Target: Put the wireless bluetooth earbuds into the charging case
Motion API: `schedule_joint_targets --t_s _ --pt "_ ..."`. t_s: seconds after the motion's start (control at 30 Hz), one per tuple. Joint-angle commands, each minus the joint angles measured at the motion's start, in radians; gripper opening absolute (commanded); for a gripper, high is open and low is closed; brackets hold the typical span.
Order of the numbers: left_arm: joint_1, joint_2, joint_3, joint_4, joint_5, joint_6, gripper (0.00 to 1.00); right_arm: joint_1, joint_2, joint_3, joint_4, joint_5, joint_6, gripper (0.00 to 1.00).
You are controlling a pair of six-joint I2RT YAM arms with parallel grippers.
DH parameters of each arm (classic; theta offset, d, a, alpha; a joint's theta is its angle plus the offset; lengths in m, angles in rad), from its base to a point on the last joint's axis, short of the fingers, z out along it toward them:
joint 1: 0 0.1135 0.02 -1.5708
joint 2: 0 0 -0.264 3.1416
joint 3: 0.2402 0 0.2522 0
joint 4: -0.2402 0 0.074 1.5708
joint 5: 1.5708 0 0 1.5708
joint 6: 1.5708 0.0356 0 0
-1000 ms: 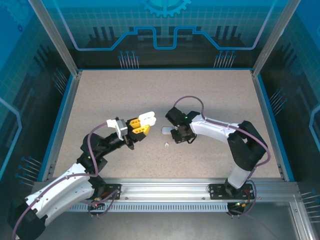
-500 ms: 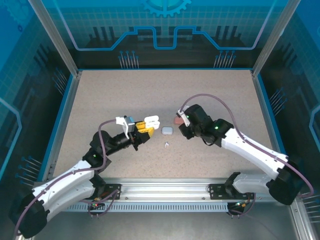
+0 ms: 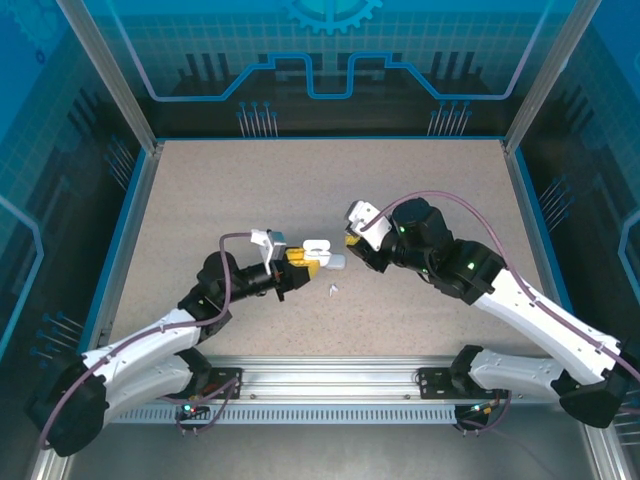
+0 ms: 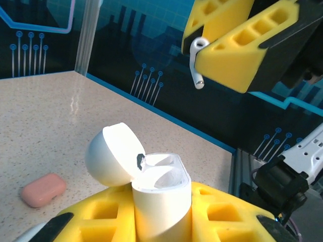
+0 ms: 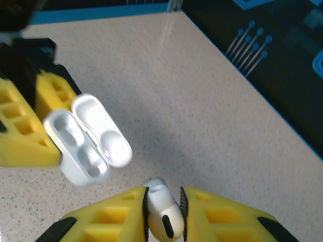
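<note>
1. Two grippers face each other at mid-table. The right gripper (image 5: 162,216) is pressed together on a white earbud (image 4: 196,59), pinching its rounded head so the short stem hangs free, pointing downward.
2. The left gripper (image 4: 161,214) is clamped on the body of a white charging case (image 4: 162,189). The case is held upright with its hinged lid (image 4: 112,155) thrown back.
3. The right wrist view looks into the open case, and both of its wells look empty.
4. The earbud hangs in the air above the case and off to one side. It is near the case but clearly apart from it, and it touches nothing except the yellow fingers (image 4: 237,48).
5. On the speckled table (image 3: 220,190), a second white earbud (image 3: 331,290) lies loose just below the two grippers. A closed salmon-pink case (image 4: 43,189) rests farther off.
6. The step in hand appears to be the insertion itself, with the first earbud gripped and carried to the case but not yet seated.
7. The next move likely calls for lining the stem up over one well. The earbud must then go down straight until the head seats, and only then should the fingers part, while the left arm keeps the case steady.
8. A tilted approach could catch the stem on the case rim.
</note>
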Motion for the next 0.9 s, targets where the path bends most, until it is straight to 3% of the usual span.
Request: schedule_joint_targets --t_s 0.0,0.87 --pt "-0.007 0.015 0.044 0.046 0.061 -0.014 0.09 0.032 0.033 0.041 -0.028 -0.009 -0.072 0.24" --pt "-0.006 0.006 0.062 0.012 0.06 0.013 0.09 0.113 0.156 0.087 -0.055 0.102 -0.135 0.24"
